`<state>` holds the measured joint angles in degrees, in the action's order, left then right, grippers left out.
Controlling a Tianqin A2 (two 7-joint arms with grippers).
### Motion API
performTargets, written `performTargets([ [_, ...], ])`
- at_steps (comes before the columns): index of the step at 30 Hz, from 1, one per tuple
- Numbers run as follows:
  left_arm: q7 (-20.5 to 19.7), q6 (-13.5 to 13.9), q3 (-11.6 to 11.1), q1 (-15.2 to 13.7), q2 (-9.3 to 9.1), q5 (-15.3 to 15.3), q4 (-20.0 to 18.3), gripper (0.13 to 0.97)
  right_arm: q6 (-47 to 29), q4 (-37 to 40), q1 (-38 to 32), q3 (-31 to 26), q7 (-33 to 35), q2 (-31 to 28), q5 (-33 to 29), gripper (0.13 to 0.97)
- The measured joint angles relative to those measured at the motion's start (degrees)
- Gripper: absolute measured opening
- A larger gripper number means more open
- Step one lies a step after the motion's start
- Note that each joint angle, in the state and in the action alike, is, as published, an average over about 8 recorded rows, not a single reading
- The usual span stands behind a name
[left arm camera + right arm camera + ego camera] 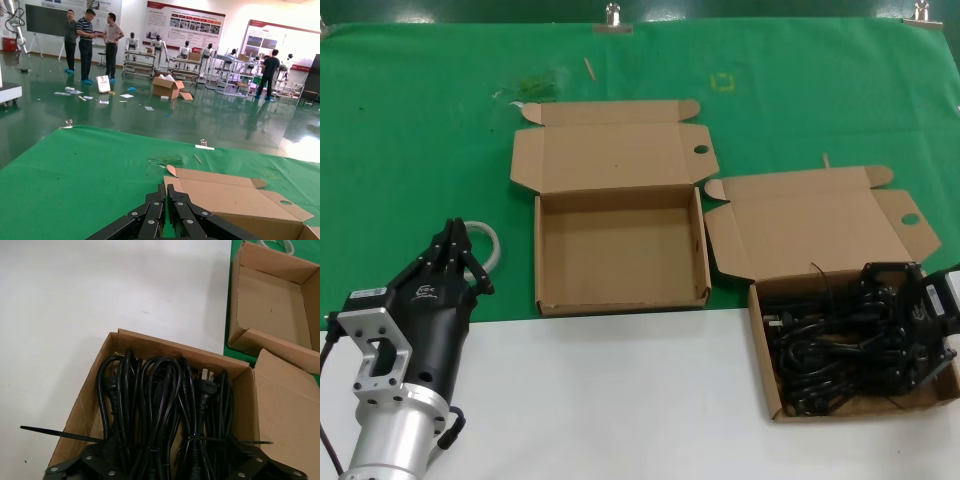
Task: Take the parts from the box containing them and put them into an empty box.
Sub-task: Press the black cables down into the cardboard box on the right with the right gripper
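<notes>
The parts, several black power cords [830, 350] in coiled bundles, lie in the right cardboard box [757, 335], whose lid is folded back. My right gripper [905, 320] is down in this box. In the right wrist view its jaws stand wide apart on either side of the cord bundles [160, 400], so the gripper [172, 452] is open around them. The empty box [620, 300] stands at the centre with its lid open; it also shows in the right wrist view [270, 305]. My left gripper [460, 245] is shut and parked at the lower left [170, 192].
A whitish tube ring [492, 240] lies on the green cloth just beyond the left gripper. The green cloth [420, 150] covers the far half of the table and the near half is white [620, 400]. Black cable-tie tails [55, 432] stick out of the bundles.
</notes>
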<state>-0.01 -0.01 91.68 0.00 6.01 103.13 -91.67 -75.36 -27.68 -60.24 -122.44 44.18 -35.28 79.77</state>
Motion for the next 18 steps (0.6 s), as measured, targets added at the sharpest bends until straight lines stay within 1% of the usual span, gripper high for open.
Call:
performTargets([
  [8,0.0,0.0,0.0,0.0,0.0,0.0,0.0,0.156,0.15,-0.74,0.36,0.28,-0.76,-0.18,-0.08,0.665],
  [9,0.0,0.0,0.0,0.0,0.0,0.0,0.0,0.156,0.15,-0.79,0.39,0.31,-0.89,-0.18,-0.08,0.665],
  [17,0.0,0.0,0.0,0.0,0.0,0.0,0.0,0.156,0.15,-1.21,0.63,0.64,-1.63,-0.24,0.1,0.448],
  [18,0.0,0.0,0.0,0.0,0.0,0.0,0.0,0.156,0.18,-1.17,0.62,0.68,-1.59,-0.24,0.11,0.448],
])
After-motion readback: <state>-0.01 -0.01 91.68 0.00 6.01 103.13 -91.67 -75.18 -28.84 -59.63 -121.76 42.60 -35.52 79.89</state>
